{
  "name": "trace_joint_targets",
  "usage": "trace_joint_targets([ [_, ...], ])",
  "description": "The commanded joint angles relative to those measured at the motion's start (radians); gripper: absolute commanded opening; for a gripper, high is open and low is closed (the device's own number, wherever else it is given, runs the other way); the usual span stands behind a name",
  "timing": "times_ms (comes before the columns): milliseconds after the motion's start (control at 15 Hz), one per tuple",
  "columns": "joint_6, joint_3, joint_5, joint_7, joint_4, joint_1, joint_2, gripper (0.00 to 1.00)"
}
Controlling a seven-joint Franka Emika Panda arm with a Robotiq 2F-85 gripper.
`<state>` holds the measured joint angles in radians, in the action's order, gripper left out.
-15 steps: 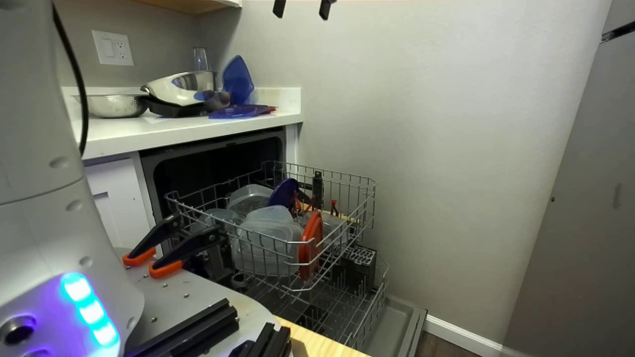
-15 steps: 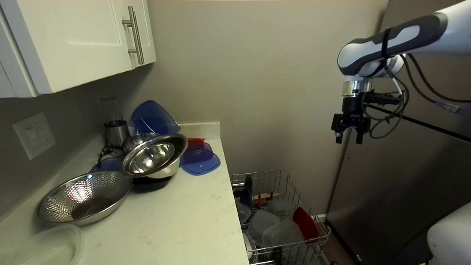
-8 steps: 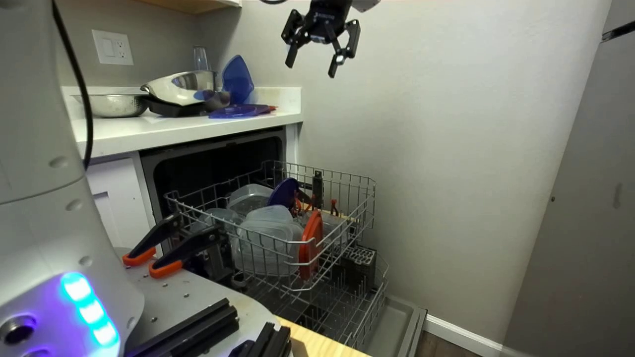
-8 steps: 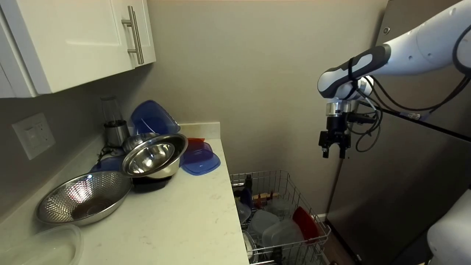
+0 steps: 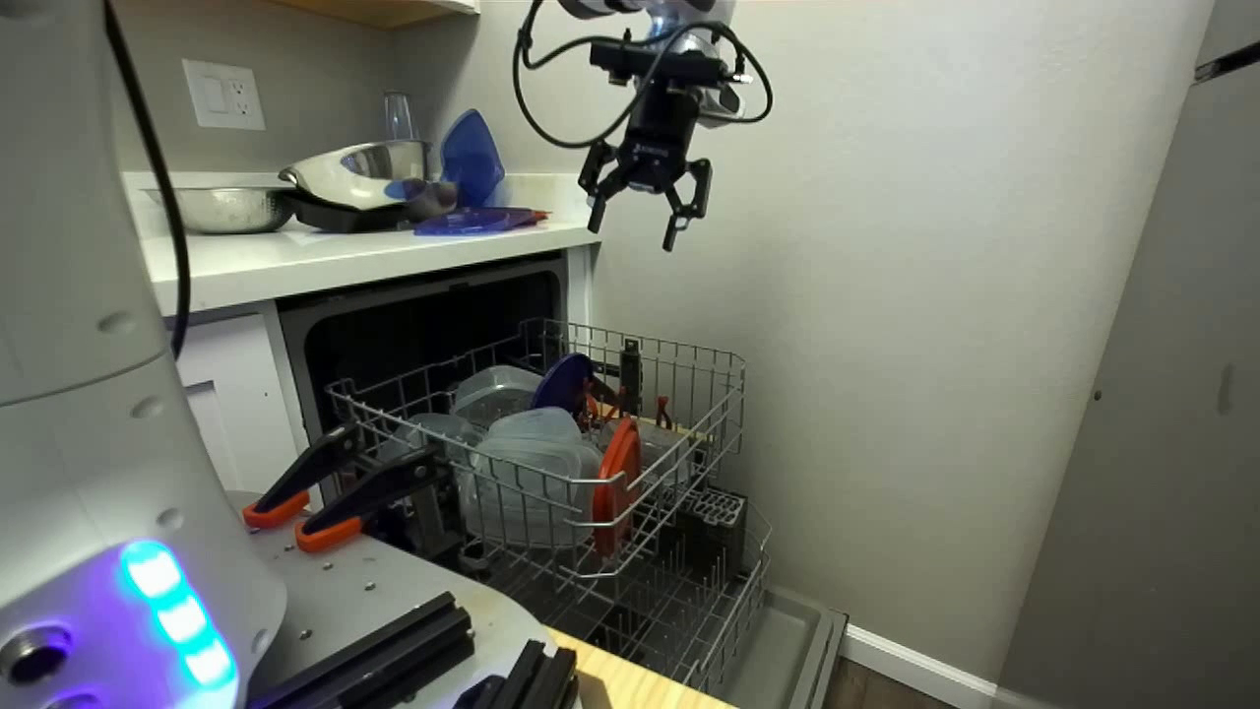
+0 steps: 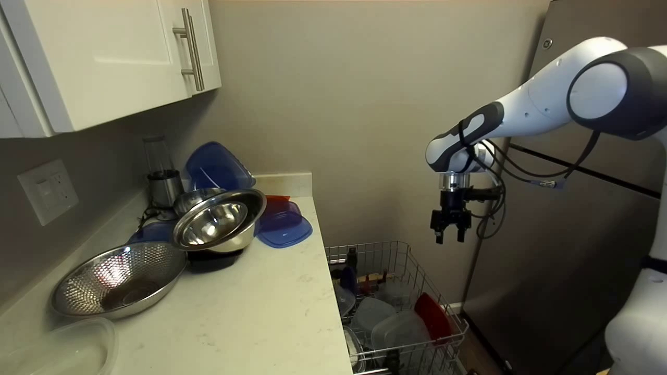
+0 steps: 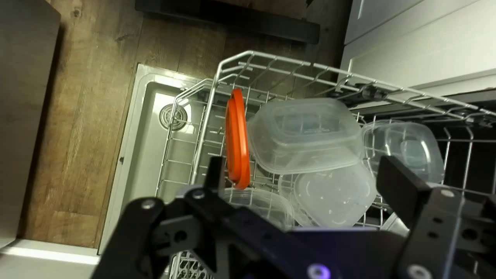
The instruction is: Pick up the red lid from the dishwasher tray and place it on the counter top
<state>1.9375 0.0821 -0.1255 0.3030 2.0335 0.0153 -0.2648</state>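
The red lid (image 5: 616,483) stands on edge at the outer front corner of the dishwasher tray (image 5: 596,482). It also shows in an exterior view (image 6: 433,317) and in the wrist view (image 7: 237,139). Clear containers lean beside it. My gripper (image 5: 633,231) is open and empty, pointing down, well above the tray; it also shows in an exterior view (image 6: 450,238). In the wrist view my open fingers (image 7: 306,174) span above clear containers, with the lid near the left fingertip. The white counter top (image 6: 271,307) is beside the tray.
On the counter are a colander (image 6: 120,281), steel bowls (image 6: 219,219), blue lids (image 6: 284,234) and a clear container (image 6: 62,349). A blue dish (image 5: 563,382) stands in the tray. Orange-tipped clamps (image 5: 340,492) are at the arm's base. A wall is behind the tray.
My gripper has come down from high up, and in an exterior view it has also moved left, closer above the tray. It stays open. The lid and tray have not moved.
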Motion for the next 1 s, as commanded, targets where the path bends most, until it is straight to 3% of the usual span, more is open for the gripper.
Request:
trace_joint_targets([
  [0,0.159,-0.022,0.032,-0.031,-0.025,0.021,-0.085,1.00],
  [133,0.249,-0.022,0.059,-0.057,-0.039,0.020,-0.140,1.00],
  [333,0.287,-0.043,0.042,-0.044,-0.078,0.035,-0.230,1.00],
  [933,0.166,-0.094,0.028,-0.028,-0.238,0.077,-0.437,1.00],
])
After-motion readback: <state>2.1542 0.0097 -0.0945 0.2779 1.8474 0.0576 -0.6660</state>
